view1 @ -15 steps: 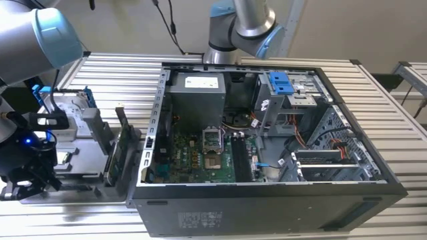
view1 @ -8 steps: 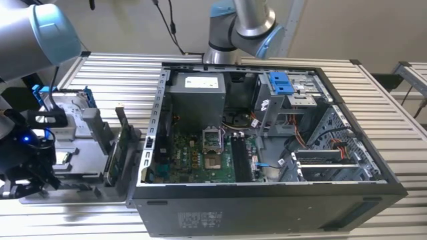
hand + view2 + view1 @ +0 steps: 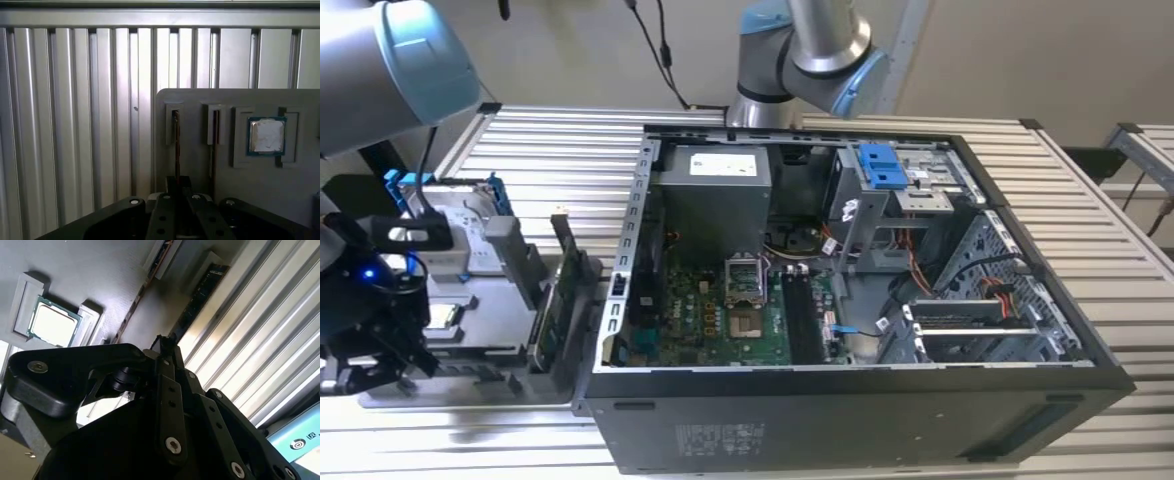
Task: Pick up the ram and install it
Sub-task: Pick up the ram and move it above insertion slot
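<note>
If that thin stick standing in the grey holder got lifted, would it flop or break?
The ram is probably stiff and light: it stands on edge in a slot of the grey holder without sagging. Being so thin, it would likely tip over outside the slot, and may be fragile.

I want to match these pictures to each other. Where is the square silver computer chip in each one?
Exterior view: the chip lies in the grey tray, to the exterior view's left of the computer case.
Second wrist view: the chip sits in a tray pocket, with a thin board next to it.
First wrist view: the chip is in the same pocket, beside the same thin board.
Shared landmark: the grey tray on the ribbed metal table.
</note>
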You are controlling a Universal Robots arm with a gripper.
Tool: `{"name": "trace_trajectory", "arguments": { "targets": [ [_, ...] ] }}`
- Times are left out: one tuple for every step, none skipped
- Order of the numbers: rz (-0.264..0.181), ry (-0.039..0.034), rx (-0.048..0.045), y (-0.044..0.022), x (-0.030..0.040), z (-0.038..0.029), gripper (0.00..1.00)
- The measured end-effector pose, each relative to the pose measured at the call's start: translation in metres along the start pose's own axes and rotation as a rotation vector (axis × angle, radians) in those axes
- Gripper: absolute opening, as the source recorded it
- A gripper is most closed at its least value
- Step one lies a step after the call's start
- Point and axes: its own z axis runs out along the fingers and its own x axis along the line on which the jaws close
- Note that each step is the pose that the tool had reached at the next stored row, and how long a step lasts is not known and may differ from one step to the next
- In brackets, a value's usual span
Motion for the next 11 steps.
{"name": "trace_trajectory", "arguments": {
  "targets": [
    [0.000,0.0000,0.0000,0.0000,0.0000,-0.0006,0.14],
    [0.000,-0.0001,0.0001,-0.0001,0.0000,-0.0011,0.14],
    [0.000,0.0000,0.0001,-0.0001,0.0000,-0.0017,0.14],
    [0.000,0.0000,0.0000,-0.0001,0.0000,-0.0025,0.14],
    [0.000,0.0000,0.0001,-0.0001,0.0000,-0.0031,0.14],
    [0.000,0.0000,0.0000,-0.0002,0.0000,-0.0039,0.14],
    [0.000,-0.0001,0.0001,-0.0002,0.0000,-0.0044,0.14],
    [0.000,-0.0001,0.0001,-0.0002,0.0000,-0.0051,0.14],
    [0.000,0.0000,0.0001,-0.0002,0.0000,-0.0057,0.14],
    [0.000,-0.0001,0.0001,-0.0003,0.0000,-0.0063,0.14],
    [0.000,0.0000,0.0001,-0.0003,0.0000,-0.0069,0.14]
  ]
}}
